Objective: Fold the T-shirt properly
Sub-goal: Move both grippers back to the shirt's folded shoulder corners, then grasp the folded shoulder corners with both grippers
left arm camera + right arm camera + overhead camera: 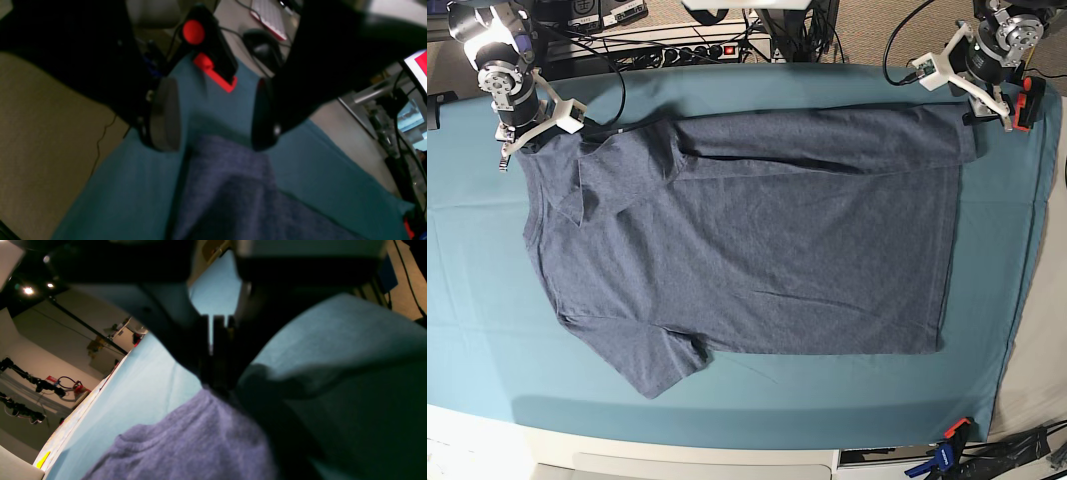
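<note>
The slate-blue T-shirt [767, 240] lies spread on the teal table cloth [727, 400], collar to the left, hem to the right, and its far edge is folded over. My right gripper [522, 145] is at the shirt's far left corner. In the right wrist view it [217, 366] is shut on the T-shirt fabric [186, 443]. My left gripper [975, 112] is at the shirt's far right corner. In the left wrist view it [213, 115] stands open, its fingers [163, 113] straddling the T-shirt edge [227, 186] without gripping it.
A red and black clamp [213, 63] grips the cloth's edge just beyond my left gripper, and shows again as the clamp [1030, 105] in the base view. Another clamp [947, 440] sits at the near right corner. A power strip [692, 52] and cables run behind the table.
</note>
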{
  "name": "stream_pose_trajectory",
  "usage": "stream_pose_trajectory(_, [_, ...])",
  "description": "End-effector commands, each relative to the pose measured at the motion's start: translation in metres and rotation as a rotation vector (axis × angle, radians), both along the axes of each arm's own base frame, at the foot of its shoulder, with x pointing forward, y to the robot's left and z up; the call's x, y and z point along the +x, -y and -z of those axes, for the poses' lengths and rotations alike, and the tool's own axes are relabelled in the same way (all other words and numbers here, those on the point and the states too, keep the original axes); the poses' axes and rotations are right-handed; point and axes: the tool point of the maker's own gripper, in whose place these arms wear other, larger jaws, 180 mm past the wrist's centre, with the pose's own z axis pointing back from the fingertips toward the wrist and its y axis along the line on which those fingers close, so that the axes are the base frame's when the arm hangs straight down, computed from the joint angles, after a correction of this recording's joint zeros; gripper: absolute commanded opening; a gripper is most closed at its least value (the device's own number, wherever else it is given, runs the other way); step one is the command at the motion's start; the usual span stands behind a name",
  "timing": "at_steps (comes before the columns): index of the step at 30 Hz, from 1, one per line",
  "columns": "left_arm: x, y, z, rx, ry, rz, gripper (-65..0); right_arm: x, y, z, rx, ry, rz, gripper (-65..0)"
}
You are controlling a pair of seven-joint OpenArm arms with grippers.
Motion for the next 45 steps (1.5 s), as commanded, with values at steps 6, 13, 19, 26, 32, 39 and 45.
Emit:
stream_pose_trajectory(6, [0.013,-0.001,-0.013,0.008,0.098,-0.020,-30.0,0.008,0.003,-0.010,-0.020,0.032,-0.011,-65.0])
stream_pose_trajectory(13, [0.003,0.002,-0.002,0.009,0.072,-0.022,-30.7,0.008,0.003,-0.010,-0.020,0.032,-0.011,-65.0])
stream_pose_trajectory(19, [0.007,0.009,0.014,0.100,0.126,0.041,-30.7,0.008,0.003,-0.010,-0.020,0.032,-0.011,-65.0])
stream_pose_trajectory(26, [0.026,0.022,0.012,0.089,0.163,0.069,-30.7,0.007,0.006,-0.011,-0.034,0.032,0.003,-65.0])
stream_pose_trajectory(32, [0.027,0.013,0.012,0.126,0.160,0.043,-36.9,0.007,0.006,-0.011,-0.035,0.032,0.004,-65.0])
stream_pose_trajectory(39, [0.028,0.014,0.007,0.124,0.165,0.026,-52.7,0.007,0.007,-0.011,-0.036,0.033,0.005,-65.0])
stream_pose_trajectory(45, [0.030,0.015,-0.009,0.125,0.177,0.016,-60.4,0.007,0.008,-0.012,-0.042,0.033,0.010,-65.0])
